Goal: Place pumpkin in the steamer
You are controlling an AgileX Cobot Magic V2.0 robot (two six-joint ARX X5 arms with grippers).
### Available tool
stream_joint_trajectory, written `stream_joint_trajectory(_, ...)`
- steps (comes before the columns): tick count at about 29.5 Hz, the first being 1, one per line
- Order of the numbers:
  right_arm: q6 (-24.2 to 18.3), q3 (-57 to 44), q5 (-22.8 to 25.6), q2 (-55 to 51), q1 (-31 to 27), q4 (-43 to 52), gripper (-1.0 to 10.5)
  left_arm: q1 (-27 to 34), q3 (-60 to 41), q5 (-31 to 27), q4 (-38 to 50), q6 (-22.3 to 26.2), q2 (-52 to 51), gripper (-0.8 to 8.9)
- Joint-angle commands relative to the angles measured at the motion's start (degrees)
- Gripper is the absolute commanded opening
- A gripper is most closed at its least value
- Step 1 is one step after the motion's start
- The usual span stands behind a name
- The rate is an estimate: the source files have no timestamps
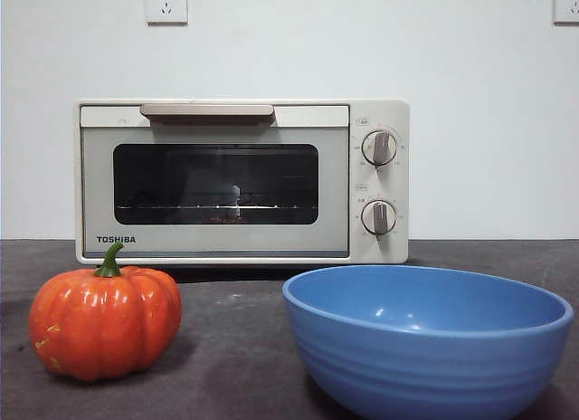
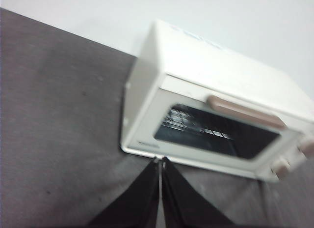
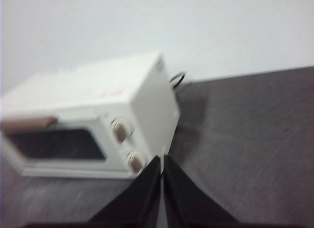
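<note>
Here both arms' jaws press together above the dark table (image 1: 235, 348), white wall (image 1: 362, 40) behind.

Left gripper (image 2: 161, 161): two black wedge-shaped jaws, matte, tapering to thin tips before the steamer (image 2: 216, 100). Right gripper (image 3: 162, 158): same black tapered jaws. No markings legible.

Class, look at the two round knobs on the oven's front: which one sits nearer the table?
The lower knob on the steamer; the upper knob sits directly above it.
</note>
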Motion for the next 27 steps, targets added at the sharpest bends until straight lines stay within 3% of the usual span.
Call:
stream_joint_trajectory(1, -5.46, 5.68, -4.61, 6.14, 0.13, -4.26, 0.1, 0.0, 4.44, 4.24, -2.29, 6.67, 4.33, 0.16)
stream_joint_trajectory(7, -12.66, 15.17, -15.74, 16.46, 0.26, -13.81, 0.1, -0.17, 10.82, 14.84, -8.15, 11.34, 12.35, 0.16)
stream_joint_trajectory(10, -16.2, 18.93, -19.04, 20.26, 1.03, -19.08, 0.1, -0.92, 13.33, 19.5, -11.47, 13.31, 15.52, 0.16)
stream_joint_trajectory(14, -20.02, 21.62, -19.87, 23.26, 3.61, -25.49, 0.1, -2.56, 16.83, 23.32, -16.63, 16.46, 18.93, 0.16)
stream_joint_trajectory(19, -23.45, 22.1, -19.78, 24.41, 7.76, -31.19, 0.1, -4.37, 19.17, 23.54, -20.79, 18.99, 20.55, 0.16)
stream_joint_trajectory(27, -23.45, 22.08, -19.3, 24.55, 10.21, -31.52, 0.1, -4.61, 19.17, 23.54, -21.14, 19.15, 20.52, 0.16)
